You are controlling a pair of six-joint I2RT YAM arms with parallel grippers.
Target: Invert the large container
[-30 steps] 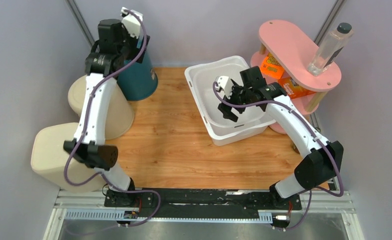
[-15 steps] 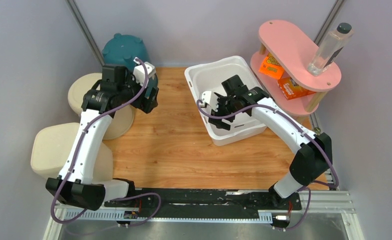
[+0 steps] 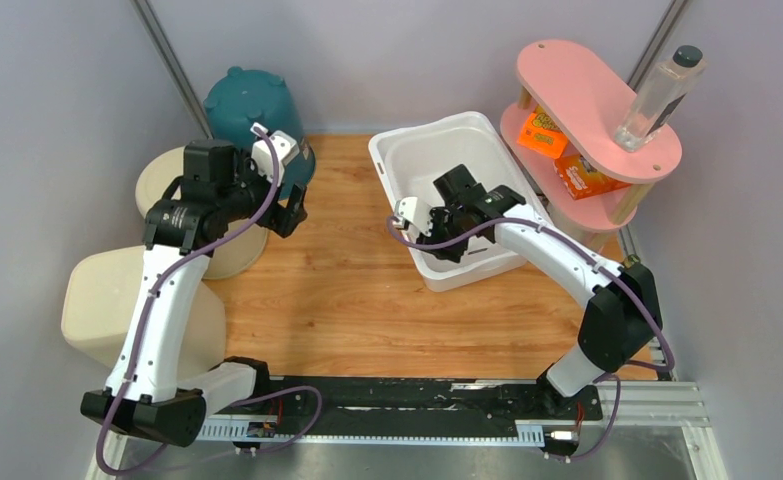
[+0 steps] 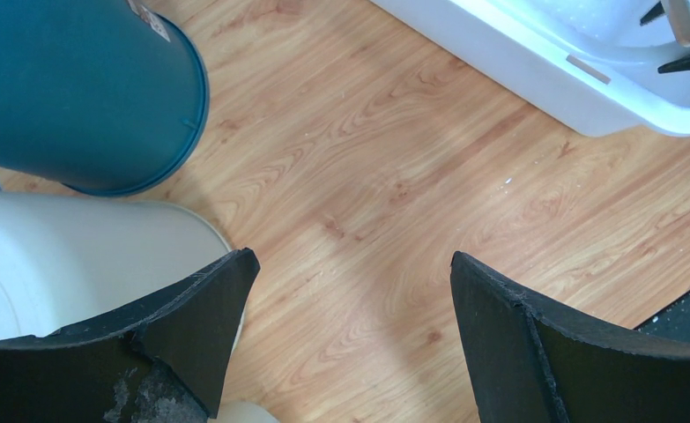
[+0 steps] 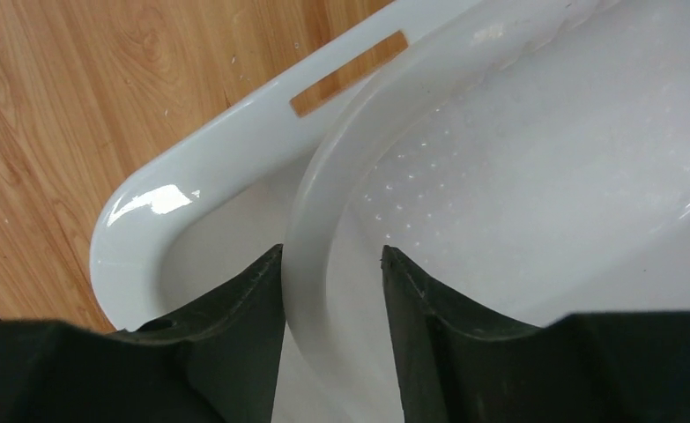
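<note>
Wooden tabletop (image 3: 347, 290) lay bare between the arms. Right gripper (image 5: 330, 256) was closing on the white basin (image 3: 437, 155) at its near rim. Left gripper (image 4: 352, 260) hung released over open wood.

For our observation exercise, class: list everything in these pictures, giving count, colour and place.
teal bucket: one, teal, upside down at back left
cream containers: two, cream, along the left edge
white tub: one, white, back centre beside the shelf
white basin: one, white, nested inside the tub
pink shelf: one, pink, right side
orange packets: two, orange, lower shelf tier
clear bottle: one, clear, dark cap, top tier
wooden table: one, light brown, under everything
left gripper: one, black, open over bare wood
right gripper: one, black, closing across the basin's rim
</note>
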